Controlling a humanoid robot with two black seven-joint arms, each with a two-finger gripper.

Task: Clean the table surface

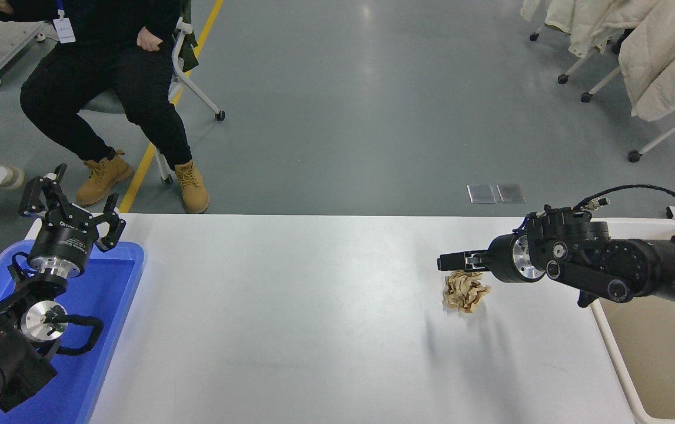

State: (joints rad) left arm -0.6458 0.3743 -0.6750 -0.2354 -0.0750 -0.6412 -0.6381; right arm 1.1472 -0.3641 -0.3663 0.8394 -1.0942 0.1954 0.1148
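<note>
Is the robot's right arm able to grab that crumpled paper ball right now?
Probably yes. The right gripper hangs just above the crumpled paper ball, and nothing lies between them on the table surface. I cannot tell whether the gripper is open.

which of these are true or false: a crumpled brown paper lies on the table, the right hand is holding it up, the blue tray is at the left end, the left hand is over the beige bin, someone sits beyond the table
1. A crumpled brown paper lies on the table surface. True.
2. The right hand holds it up. False: the paper rests on the table, just below the hand in the picture.
3. The blue tray is at the left end. True.
4. The left hand is over the beige bin. False: it is above the blue tray's far edge.
5. A person sits beyond the table. True.
</note>
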